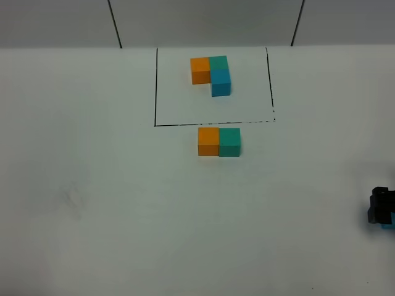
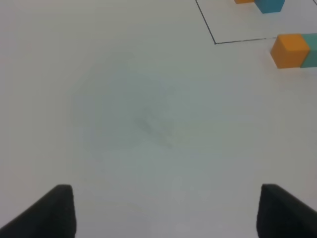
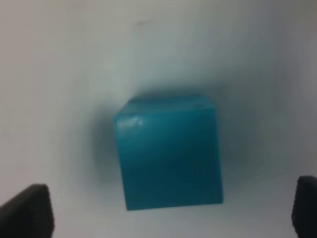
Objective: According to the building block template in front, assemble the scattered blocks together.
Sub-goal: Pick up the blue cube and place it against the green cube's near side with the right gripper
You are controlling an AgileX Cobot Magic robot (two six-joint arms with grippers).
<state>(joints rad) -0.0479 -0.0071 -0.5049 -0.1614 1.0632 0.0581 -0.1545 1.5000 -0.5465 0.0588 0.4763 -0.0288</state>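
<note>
**A:** Item one, the pattern piece?
**B:** Building block template (image 1: 211, 74): three joined cubes in an L. Orange is on the left, teal-green beside it, and sky-blue in front of the teal-green. It sits at the far middle of the white surface (image 1: 92, 185), inside a thin black outline (image 1: 155, 86).

**A:** Item two, loose blocks?
**B:** Three.
- Orange cube (image 1: 208, 141): just outside the near line of the outline, on the left of its pair.
- Teal-green cube (image 1: 229, 142): touching the orange cube's right face, with fronts level. The left wrist view shows this pair at its edge, close to a corner of the outline.
- Sky-blue cube (image 3: 169, 151): well apart from the pair, at the far right edge of the overhead view and mostly hidden there under the arm. In the right wrist view it fills the middle, slightly blurred, with a soft shadow round it on the surface.

**A:** Item three, left tool?
**B:** Left tool (image 2: 171, 210): not in the overhead view. Its dark fingertips (image 2: 59, 208) stand wide apart with only bare surface between them, and it holds nothing.

**A:** Item four, right tool?
**B:** Right tool (image 3: 166, 213): seen as a black shape at the right edge from overhead (image 1: 381, 206). Its jaws are spread wide, one tip on each side of the sky-blue cube, with a clear gap on both sides. It is not gripping the cube.
</note>
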